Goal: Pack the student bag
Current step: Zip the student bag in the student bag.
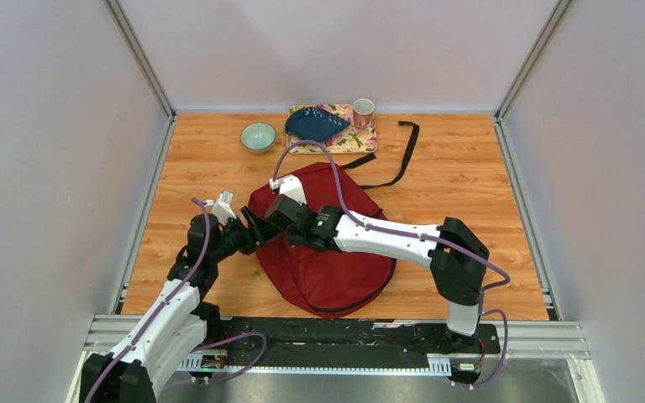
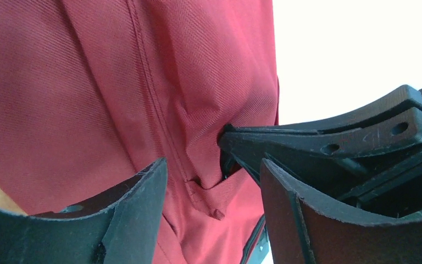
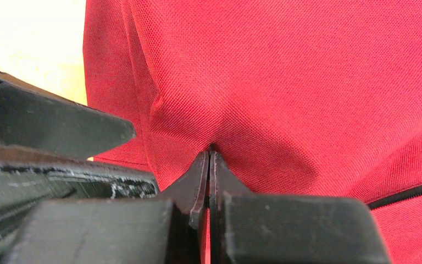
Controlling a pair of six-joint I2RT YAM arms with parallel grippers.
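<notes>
The student bag (image 1: 332,252), a dark red backpack, lies flat in the middle of the table. My right gripper (image 1: 279,211) reaches across it to its left edge and is shut on a pinch of the red fabric (image 3: 236,99), which puckers at the tips of my right gripper (image 3: 209,154). My left gripper (image 1: 252,228) faces it from the left. In the left wrist view, my left gripper (image 2: 213,165) is open, a fold of the bag (image 2: 88,99) lies between its fingers, and the right gripper's black fingers (image 2: 329,143) push into the cloth.
A teal bowl (image 1: 258,136) stands at the back. Beside it a floral tray (image 1: 361,140) carries a dark blue pouch-like item (image 1: 315,124) and a pink cup (image 1: 363,112). A black strap (image 1: 403,155) trails from the bag toward the back right. Grey walls enclose the table.
</notes>
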